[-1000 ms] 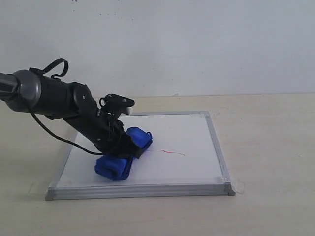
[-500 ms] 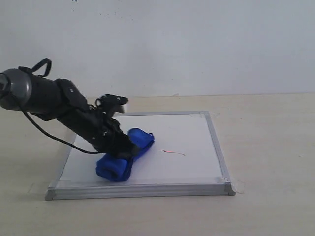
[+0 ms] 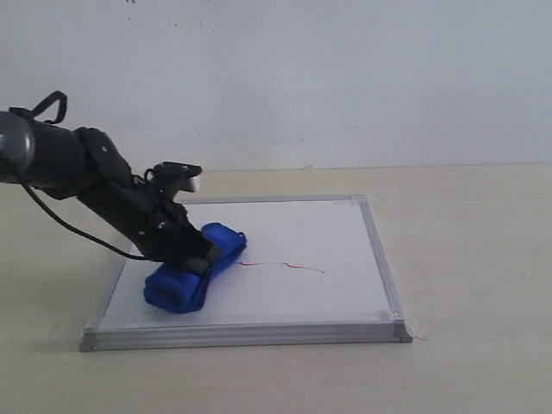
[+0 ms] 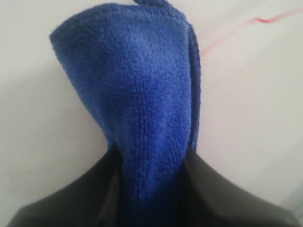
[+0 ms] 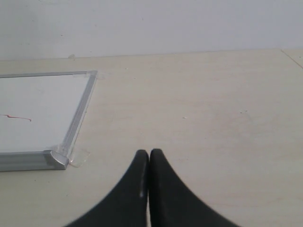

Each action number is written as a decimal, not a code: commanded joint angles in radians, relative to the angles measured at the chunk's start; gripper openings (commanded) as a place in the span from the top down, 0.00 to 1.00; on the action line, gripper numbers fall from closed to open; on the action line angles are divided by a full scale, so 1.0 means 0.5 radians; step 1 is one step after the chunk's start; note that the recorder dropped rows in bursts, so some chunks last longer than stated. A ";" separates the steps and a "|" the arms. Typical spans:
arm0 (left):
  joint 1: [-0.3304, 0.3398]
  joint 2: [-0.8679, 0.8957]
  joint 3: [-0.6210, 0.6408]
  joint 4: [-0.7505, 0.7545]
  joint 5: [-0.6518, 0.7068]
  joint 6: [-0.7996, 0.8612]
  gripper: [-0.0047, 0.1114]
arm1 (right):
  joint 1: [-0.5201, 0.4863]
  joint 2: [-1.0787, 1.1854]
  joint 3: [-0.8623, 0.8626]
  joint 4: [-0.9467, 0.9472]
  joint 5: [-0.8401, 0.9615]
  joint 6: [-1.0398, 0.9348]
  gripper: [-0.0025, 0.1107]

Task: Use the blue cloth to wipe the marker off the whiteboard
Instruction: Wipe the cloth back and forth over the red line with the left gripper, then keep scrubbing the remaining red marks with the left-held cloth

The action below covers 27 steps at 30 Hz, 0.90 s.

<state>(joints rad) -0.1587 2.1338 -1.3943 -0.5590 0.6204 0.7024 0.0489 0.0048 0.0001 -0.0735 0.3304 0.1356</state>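
Left gripper (image 3: 200, 259), seen from the exterior camera, is clamped around the middle of the blue cloth (image 3: 175, 290) and presses it down on the whiteboard (image 3: 336, 228). The cloth lies on the left half of the board, one end toward the front frame and the other end pointing to the centre. The marker line (image 3: 285, 266), thin, red and wavy, runs from just beside this inner end of the cloth toward the right side of the board. The board lies flat on a pale table (image 3: 470, 259) in front of a white wall (image 3: 345, 78). A black cable (image 3: 65, 222) hangs under the left arm. The right arm does not appear in this view.

In the left wrist view, the two dark fingers (image 4: 85, 198) pinch the blue cloth (image 4: 142, 94) between them, and the fluffy roll widens beyond the pinch. Beside its far end a part of the red marker line (image 4: 236, 29) is visible on the white surface.

In the right wrist view, the right gripper (image 5: 149, 156) is closed, the fingertips touching each other with nothing between them. It is above the bare table (image 5: 213, 104), well apart from the whiteboard (image 5: 79, 116). One corner of the board shows, with a clear tape tab (image 5: 79, 158), and a short piece of the marker line (image 5: 19, 117).
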 commanded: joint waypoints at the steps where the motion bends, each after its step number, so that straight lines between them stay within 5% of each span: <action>1: -0.172 0.002 -0.009 0.037 -0.037 0.028 0.93 | -0.016 -0.010 0.000 -0.016 -0.015 -0.001 0.98; 4: -0.066 0.002 -0.009 0.162 -0.349 -0.219 0.93 | -0.016 -0.010 0.000 -0.016 -0.015 -0.001 0.98; 10: 0.098 0.002 -0.009 0.091 -0.333 -0.478 0.93 | -0.016 -0.010 0.000 -0.016 -0.015 -0.001 0.98; 20: -0.173 0.002 -0.009 -0.067 -0.090 -0.048 0.93 | -0.016 -0.010 0.000 -0.016 -0.015 -0.001 0.98; 27: 0.093 0.002 -0.014 0.028 -0.352 -0.275 0.93 | -0.016 -0.010 0.000 -0.016 -0.015 -0.001 0.98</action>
<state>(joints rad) -0.1698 2.1338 -1.3943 -0.5594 0.4987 0.6099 0.0489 0.0048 0.0001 -0.0735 0.3304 0.1356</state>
